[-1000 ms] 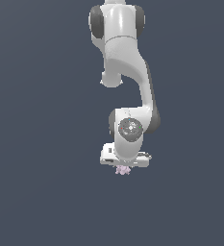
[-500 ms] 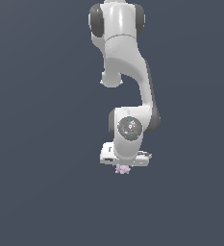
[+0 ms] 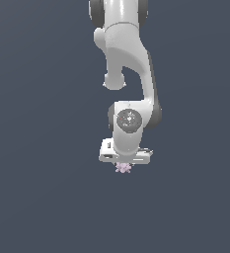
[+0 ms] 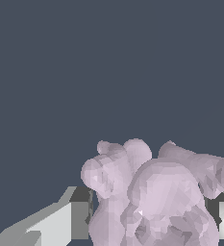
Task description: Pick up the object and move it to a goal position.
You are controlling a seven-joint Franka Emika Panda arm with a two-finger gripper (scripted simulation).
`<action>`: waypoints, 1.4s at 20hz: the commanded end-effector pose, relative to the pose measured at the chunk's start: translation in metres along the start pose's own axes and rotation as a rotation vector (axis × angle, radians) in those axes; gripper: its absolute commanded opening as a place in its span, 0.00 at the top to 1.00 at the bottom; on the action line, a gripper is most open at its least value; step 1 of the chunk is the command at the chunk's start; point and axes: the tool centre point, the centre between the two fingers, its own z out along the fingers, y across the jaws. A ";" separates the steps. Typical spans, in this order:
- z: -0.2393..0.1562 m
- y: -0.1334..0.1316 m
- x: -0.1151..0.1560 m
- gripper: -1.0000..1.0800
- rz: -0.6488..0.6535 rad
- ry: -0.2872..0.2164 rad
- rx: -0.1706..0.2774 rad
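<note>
Tool [image 3: 123,167] points straight down at the end of the white arm [image 3: 129,74], near the middle of the exterior view. Its fingers are drawn in on the object [image 3: 123,167], a tiny pale pink-lilac lumpy thing with knobby bumps, which pokes out just beneath the tool's white body.

Wrist view: the object [image 4: 156,192] looms large, sitting between two finger pads [image 4: 77,218], one pale grey pad on each side. Each pad lies right against the object's flanks; no gap visible on either side. Knobs stick out past the pads.

Object looks held off any surface: nothing but flat dark blue-grey background [image 3: 37,148] surrounds the tool and object in both views. No table edge discernible.
</note>
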 end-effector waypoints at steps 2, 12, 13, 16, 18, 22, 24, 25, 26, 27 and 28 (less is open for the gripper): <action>-0.016 0.009 -0.012 1.00 0.001 0.001 0.000; -0.081 0.045 -0.060 1.00 0.001 0.001 0.000; -0.088 0.049 -0.065 1.00 0.001 0.001 0.001; -0.109 0.061 -0.081 1.00 0.001 0.001 0.001; -0.124 0.069 -0.091 1.00 0.001 0.001 0.001; -0.153 0.085 -0.113 1.00 0.001 0.001 0.001; -0.168 0.093 -0.123 1.00 0.001 0.001 0.002; -0.176 0.097 -0.129 1.00 0.001 0.001 0.002; -0.184 0.101 -0.134 1.00 0.001 0.001 0.002; -0.192 0.106 -0.140 1.00 0.001 0.001 0.002; -0.200 0.110 -0.145 1.00 0.001 0.001 0.002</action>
